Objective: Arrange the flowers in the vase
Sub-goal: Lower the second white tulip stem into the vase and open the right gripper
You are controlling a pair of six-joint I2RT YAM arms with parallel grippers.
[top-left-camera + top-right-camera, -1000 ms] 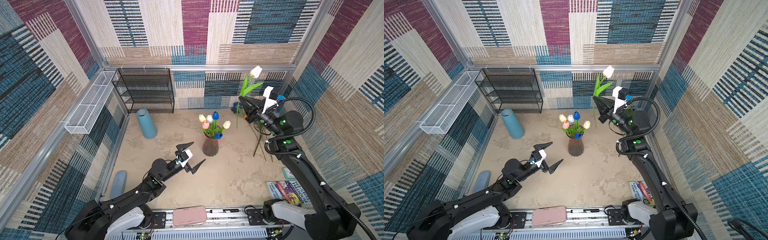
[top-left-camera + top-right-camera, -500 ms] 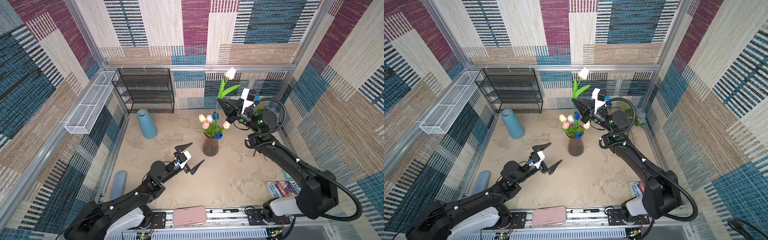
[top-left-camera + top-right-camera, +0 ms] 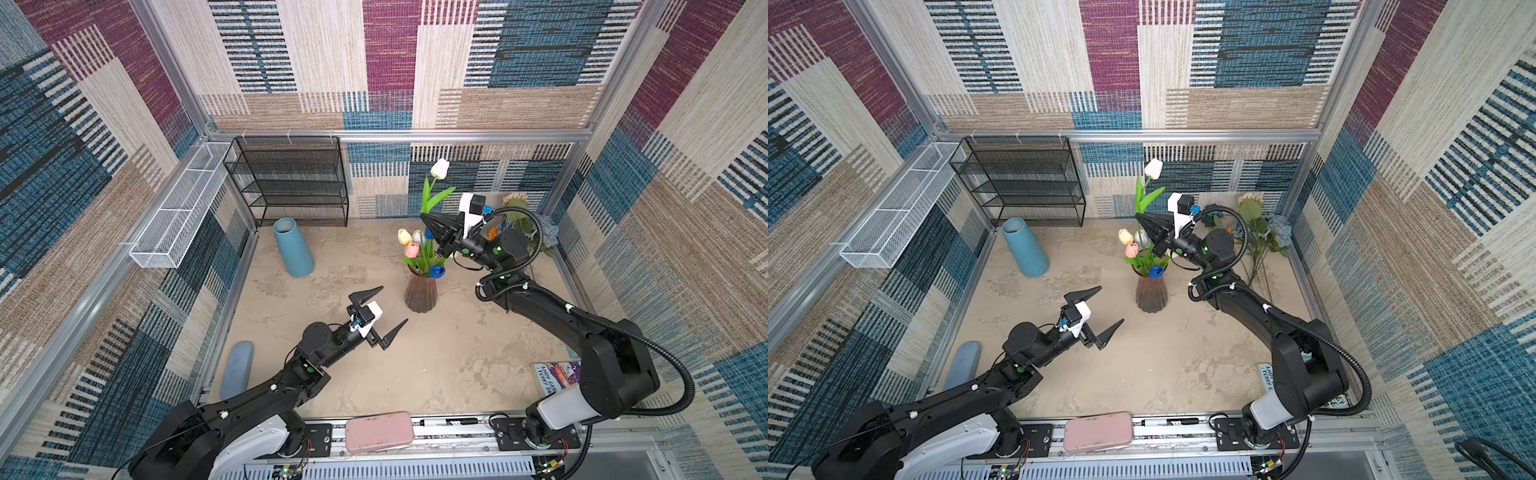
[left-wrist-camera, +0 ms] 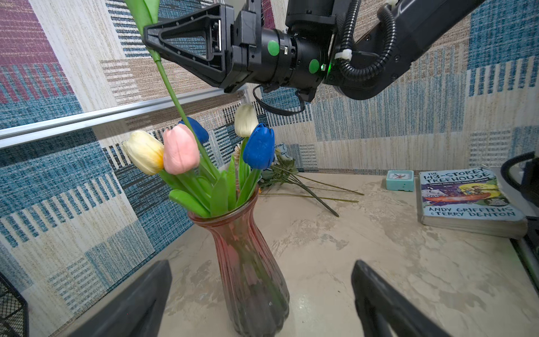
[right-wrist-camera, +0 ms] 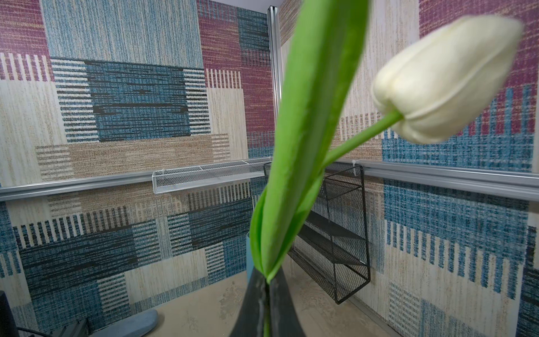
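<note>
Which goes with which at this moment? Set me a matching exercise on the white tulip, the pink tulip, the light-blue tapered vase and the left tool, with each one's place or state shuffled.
Column one
1. white tulip
2. pink tulip
3. light-blue tapered vase
4. left tool

Column two
A. open, holding nothing
B. standing on the table near the black wire rack
C. green stem clamped in the shut right tool
D. standing in the ribbed reddish glass vase

Pairs: 1-C, 2-D, 3-B, 4-A
</note>
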